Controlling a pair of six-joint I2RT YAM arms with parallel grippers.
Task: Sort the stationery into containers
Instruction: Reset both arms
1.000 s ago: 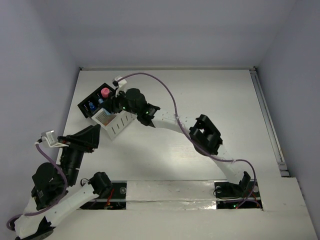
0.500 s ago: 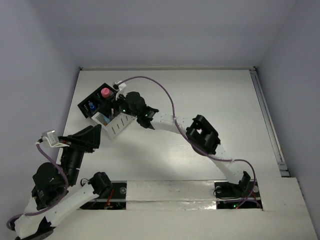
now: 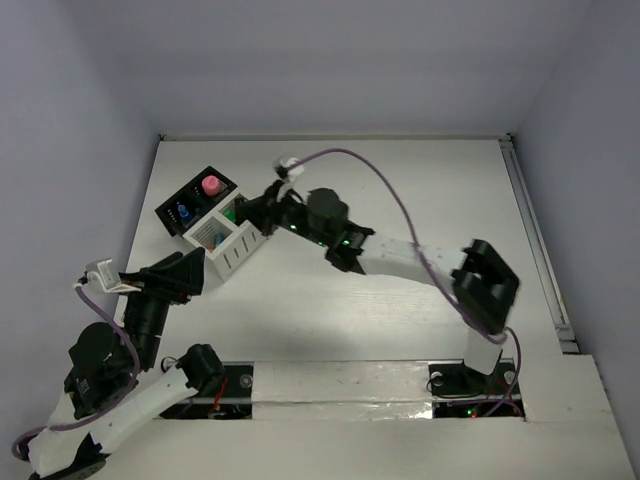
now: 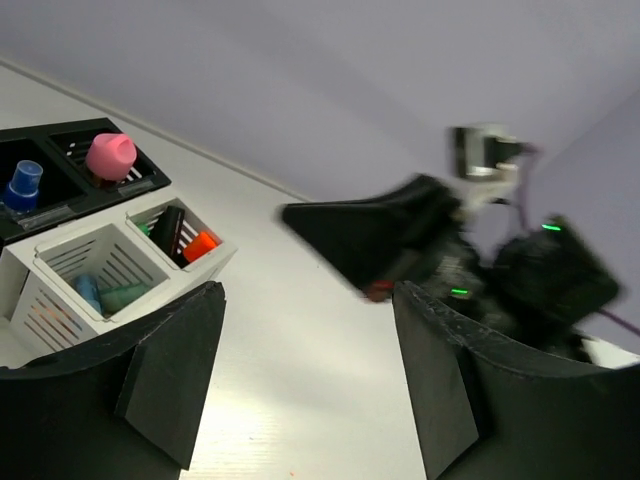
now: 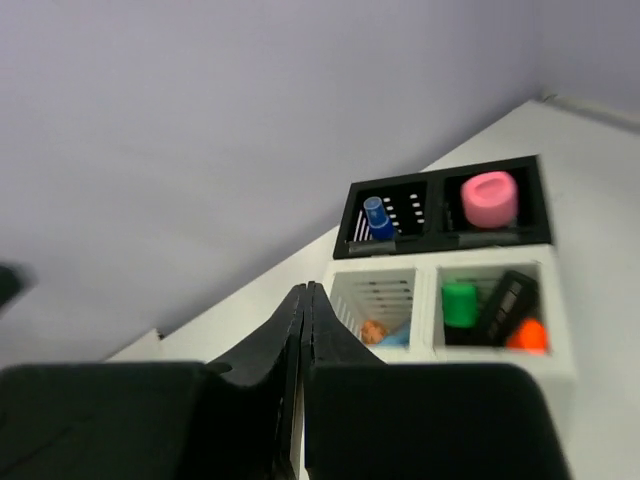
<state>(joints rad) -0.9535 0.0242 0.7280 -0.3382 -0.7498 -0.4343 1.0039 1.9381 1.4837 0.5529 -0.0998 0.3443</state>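
Observation:
The black container and the joined white slatted container stand at the far left of the table. In the right wrist view the black container holds a blue marker and a pink-capped one. The white container holds green, black and orange markers, plus orange and blue ones in its other compartment. My right gripper is shut and empty just right of the containers. My left gripper is open and empty in front of them.
The side wall runs close behind and left of the containers. The right arm's blurred wrist shows in the left wrist view. White tabletop stretches right of the containers.
My right gripper has drawn back to the right from over the containers, and the arm's elbow has swung right. The left arm has not moved.

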